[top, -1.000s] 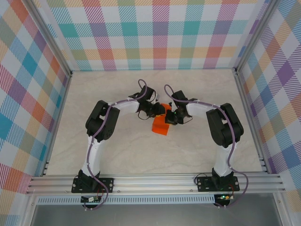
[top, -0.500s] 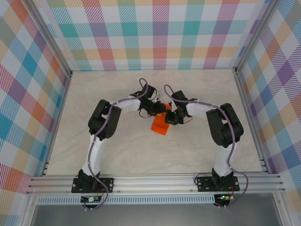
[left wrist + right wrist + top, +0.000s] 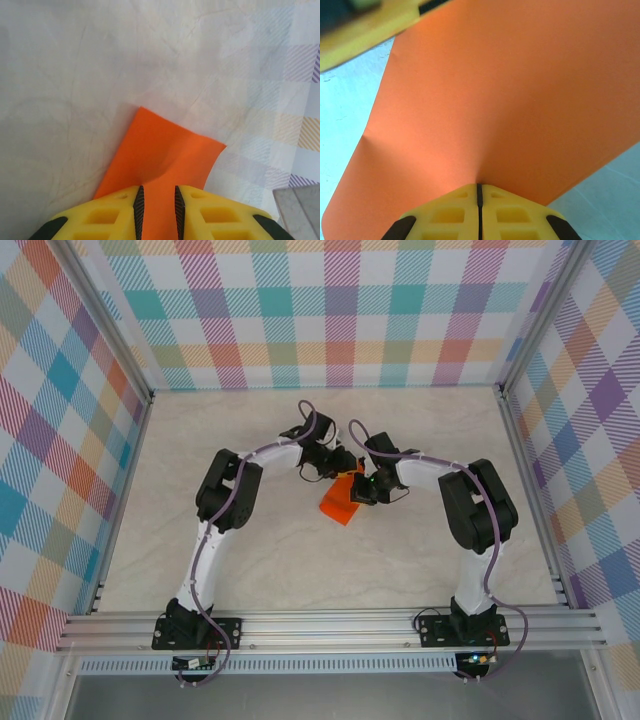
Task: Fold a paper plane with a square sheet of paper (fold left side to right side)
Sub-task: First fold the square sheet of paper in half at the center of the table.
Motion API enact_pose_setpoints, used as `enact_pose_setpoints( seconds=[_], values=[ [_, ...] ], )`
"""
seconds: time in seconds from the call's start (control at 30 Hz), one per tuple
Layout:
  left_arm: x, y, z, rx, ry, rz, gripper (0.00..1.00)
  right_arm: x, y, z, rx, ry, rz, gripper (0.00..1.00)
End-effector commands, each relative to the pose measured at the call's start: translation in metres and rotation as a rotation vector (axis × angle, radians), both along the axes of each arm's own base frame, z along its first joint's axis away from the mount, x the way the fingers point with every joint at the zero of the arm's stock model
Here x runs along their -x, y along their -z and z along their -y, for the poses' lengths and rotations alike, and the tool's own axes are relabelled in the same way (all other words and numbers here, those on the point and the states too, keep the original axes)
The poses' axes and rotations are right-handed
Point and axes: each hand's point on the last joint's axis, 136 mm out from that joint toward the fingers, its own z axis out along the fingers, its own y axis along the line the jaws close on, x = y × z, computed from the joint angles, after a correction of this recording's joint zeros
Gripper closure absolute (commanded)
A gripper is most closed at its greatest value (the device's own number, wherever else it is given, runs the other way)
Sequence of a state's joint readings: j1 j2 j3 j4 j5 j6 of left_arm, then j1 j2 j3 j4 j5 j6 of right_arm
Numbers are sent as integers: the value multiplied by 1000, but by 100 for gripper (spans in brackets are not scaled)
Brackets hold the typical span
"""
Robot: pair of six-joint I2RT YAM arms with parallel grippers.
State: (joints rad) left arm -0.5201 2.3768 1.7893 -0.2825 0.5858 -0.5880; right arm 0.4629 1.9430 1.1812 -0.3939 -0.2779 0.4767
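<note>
The square sheet of paper (image 3: 338,506) is bright orange and sits mid-table between both arms, bent and partly lifted. It has no pointed paper plane shape. My right gripper (image 3: 362,488) is shut on the sheet's right edge; in the right wrist view the paper (image 3: 495,100) puckers at the closed tips of that gripper (image 3: 479,186). My left gripper (image 3: 340,470) is over the sheet's far part. In the left wrist view its jaws (image 3: 156,192) stand a little apart, with the paper (image 3: 160,150) running between the pads and buckling at the left one. A left finger (image 3: 365,35) shows at the paper's far edge.
The pale marbled table (image 3: 250,560) is walled by plaid panels (image 3: 340,310) on three sides. An aluminium rail (image 3: 330,625) carrying both arm bases crosses the near edge. Both arms bend inward toward the middle.
The left arm has moved its gripper a little toward the back of the table. The sheet has shifted slightly toward the back. The right arm has hardly moved.
</note>
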Motion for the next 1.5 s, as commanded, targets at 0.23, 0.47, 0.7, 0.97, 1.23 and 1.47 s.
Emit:
enact_pose_setpoints(
  seconds=[0.23, 0.47, 0.7, 0.97, 1.23, 1.47],
  values=[
    [-52, 10, -6, 23, -108, 44, 74, 48, 54, 38, 197, -16, -175, 93],
    [-61, 6, 8, 78, -108, 46, 72, 48, 53, 39, 204, -19, -173, 93],
    [-64, 3, 26, 117, -97, 46, 71, 48, 53, 40, 205, -16, -176, 93],
    [-77, -12, 29, 130, -110, 72, 71, 49, 52, 40, 207, -17, -179, 93],
    [-83, -69, -21, 88, -126, 175, 69, 43, 45, 36, 186, -22, -155, 93],
    [-38, -98, -71, 40, -124, 223, 69, 41, 38, 36, 181, -92, -128, 93]
  ],
)
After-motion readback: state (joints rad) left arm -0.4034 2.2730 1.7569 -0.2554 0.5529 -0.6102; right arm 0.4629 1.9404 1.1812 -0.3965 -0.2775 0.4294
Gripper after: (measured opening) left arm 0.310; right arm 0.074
